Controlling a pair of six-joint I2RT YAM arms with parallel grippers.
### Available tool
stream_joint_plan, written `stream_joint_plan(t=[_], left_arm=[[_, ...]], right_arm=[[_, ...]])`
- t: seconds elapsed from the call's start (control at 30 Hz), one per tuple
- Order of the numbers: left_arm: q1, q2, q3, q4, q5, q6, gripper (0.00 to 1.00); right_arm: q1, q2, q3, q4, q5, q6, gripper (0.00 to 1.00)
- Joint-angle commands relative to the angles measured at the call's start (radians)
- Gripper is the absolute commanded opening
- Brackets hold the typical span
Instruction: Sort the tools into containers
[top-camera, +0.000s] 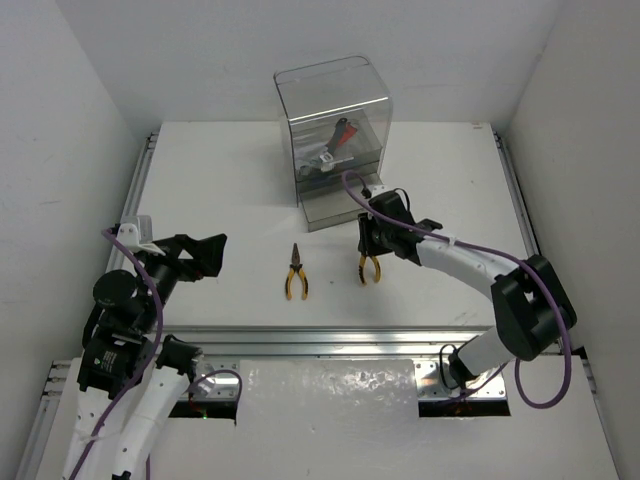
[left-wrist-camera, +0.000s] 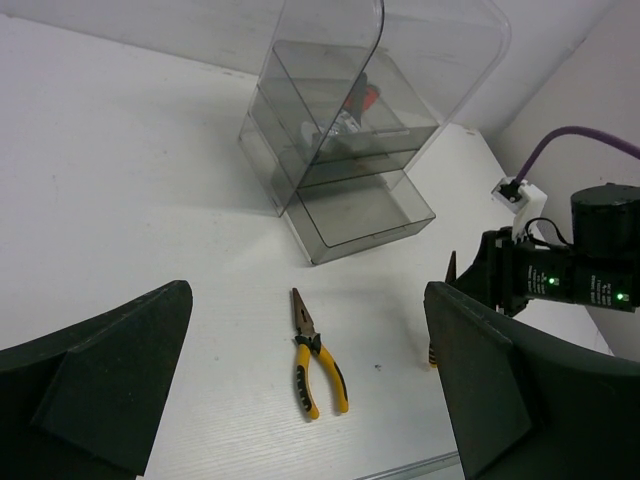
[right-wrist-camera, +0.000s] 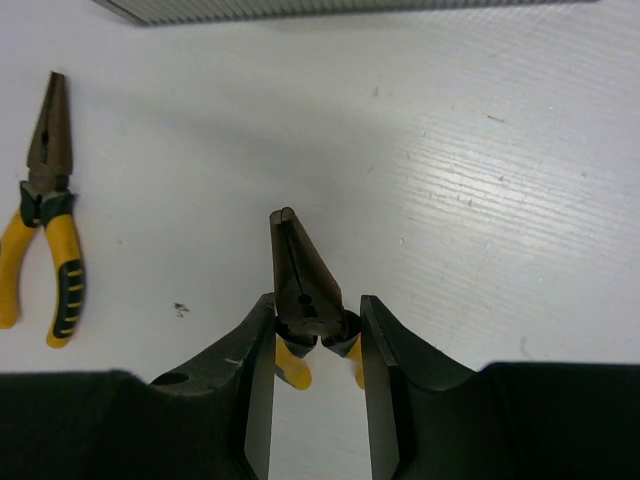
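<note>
No text can be read here — no brand, no number. The pliers (right-wrist-camera: 300, 290) and the clear box (top-camera: 333, 120) show no legible marks.

Bright, even, diffuse light from above fills every view. The containers (top-camera: 333, 140) carry pale glare along their clear top and throw only a faint soft shadow onto the table (top-camera: 220, 190) beside them. Well nearer the camera than the containers, a shiny panel (top-camera: 330, 385) shows mottled reflections.

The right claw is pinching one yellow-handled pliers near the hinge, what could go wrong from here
1. The right claw holds the yellow-handled pliers only at the narrow hinge, so they may swivel or slip when lifted.
2. The protruding bottom tray of the smoky clear plastic container is shallow; the handles could catch its rim.
</note>
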Motion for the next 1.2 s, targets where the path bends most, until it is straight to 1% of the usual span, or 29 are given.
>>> stream_joint_plan(t=[0.0,0.43,0.53,0.57,0.63,0.67,0.73,0.83,0.9,0.97,1.1,1.17], left_arm=[[-0.012,-0.004,0.002,0.038,-0.004,-0.004,1.00],[-0.010,-0.012,0.001,0.038,-0.009,-0.005,1.00],[-0.010,-0.010,0.002,0.038,-0.009,-0.005,1.00],[-0.010,-0.010,0.001,0.038,-0.009,-0.005,1.00],[-0.010,-0.012,0.001,0.038,-0.010,-0.005,1.00],[-0.010,-0.012,0.001,0.038,-0.010,-0.005,1.00],[-0.010,-0.013,0.001,0.038,-0.010,-0.005,1.00],[-0.010,-0.012,0.001,0.038,-0.009,-0.005,1.00],[-0.010,-0.010,0.002,0.038,-0.007,-0.005,1.00],[-0.012,-0.012,0.001,0.039,-0.006,-0.005,1.00],[-0.012,-0.007,0.002,0.039,-0.001,-0.004,1.00],[-0.012,-0.007,0.002,0.039,0.002,-0.002,1.00]], right_arm=[[-0.003,-0.074,-0.002,0.121,0.018,0.031,0.00],[-0.008,-0.076,0.130,0.198,0.093,0.080,0.00],[-0.040,-0.060,0.184,0.198,0.097,0.181,0.00],[-0.052,-0.056,0.192,0.206,0.096,0.248,0.00],[-0.093,-0.036,0.208,0.222,0.079,0.322,0.00],[-0.118,-0.027,0.213,0.223,0.079,0.405,0.00],[-0.143,0.015,0.234,0.261,0.065,0.471,0.00],[-0.182,0.093,0.267,0.336,0.015,0.626,0.00],[-0.198,0.142,0.296,0.361,-0.008,0.665,0.00],[-0.199,0.218,0.398,0.341,-0.007,0.692,0.00],[-0.204,0.325,0.460,0.335,-0.028,0.752,0.00],[-0.204,0.352,0.468,0.354,-0.048,0.778,0.08]])
